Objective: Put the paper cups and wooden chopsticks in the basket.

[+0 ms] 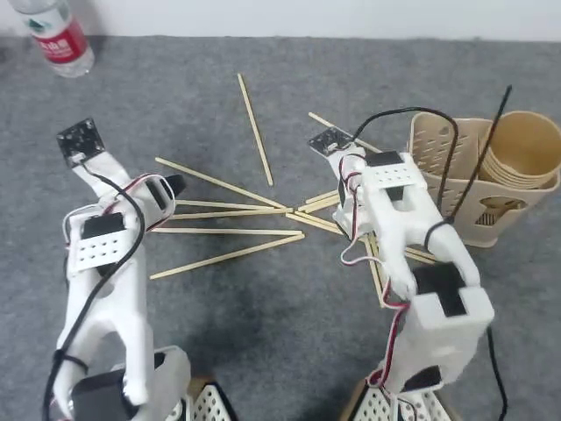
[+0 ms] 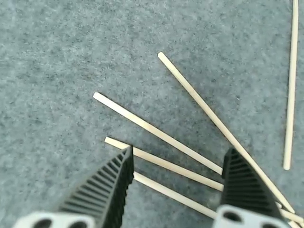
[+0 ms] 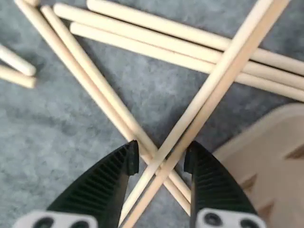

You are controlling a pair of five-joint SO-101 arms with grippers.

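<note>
Several wooden chopsticks [image 1: 228, 231] lie fanned out on the grey carpet between the arms. A beige basket [image 1: 436, 145] stands at the right with stacked paper cups [image 1: 526, 149] inside it. My left gripper [image 2: 178, 164] is open low over the carpet, straddling the ends of three chopsticks [image 2: 156, 134]. Beside the basket wall [image 3: 266, 152], my right gripper [image 3: 161, 159] stands open by a narrow gap. Between its fingers a pair of chopsticks [image 3: 213, 85] crosses over another pair [image 3: 90, 80] on the carpet. In the high view the right arm hides its own fingers.
A plastic water bottle [image 1: 57, 35] stands at the far left corner. More chopsticks [image 1: 254, 127] lie further back on the carpet. Black cables [image 1: 456, 167] hang over the basket's front. The arm bases sit at the near edge.
</note>
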